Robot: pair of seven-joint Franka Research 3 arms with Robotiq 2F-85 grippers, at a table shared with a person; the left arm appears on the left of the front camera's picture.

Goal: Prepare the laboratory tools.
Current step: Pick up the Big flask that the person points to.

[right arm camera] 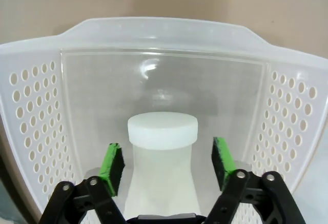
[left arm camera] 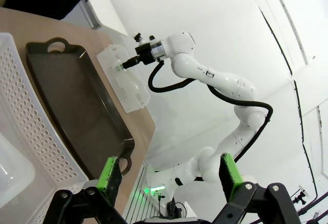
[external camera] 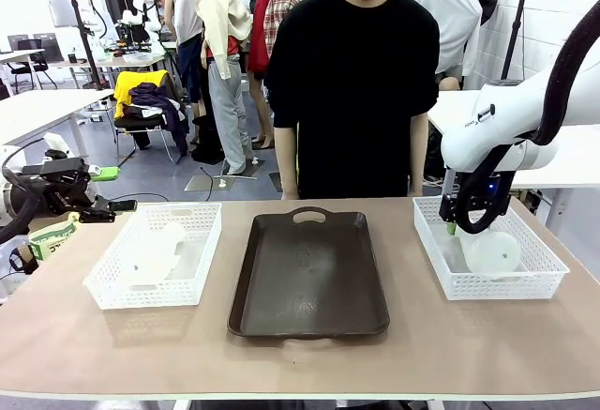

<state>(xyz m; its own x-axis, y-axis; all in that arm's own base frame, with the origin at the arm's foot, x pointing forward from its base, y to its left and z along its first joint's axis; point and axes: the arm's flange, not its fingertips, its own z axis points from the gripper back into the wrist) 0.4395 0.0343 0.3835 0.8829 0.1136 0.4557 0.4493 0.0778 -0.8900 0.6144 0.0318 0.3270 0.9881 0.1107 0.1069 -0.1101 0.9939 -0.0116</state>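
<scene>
Tray (external camera: pixel 309 279), one flask (external camera: pixel 155 252) in each white basket (external camera: pixel 141 296)

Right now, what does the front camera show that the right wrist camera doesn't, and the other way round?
Front view: the person, the dark tray, and the left basket holding the left flask. Right wrist view: a close look at the right arm's jaws standing open around the neck of the right flask, with the green pads clear of it on both sides. Both: the right basket and that flask inside it.
</scene>
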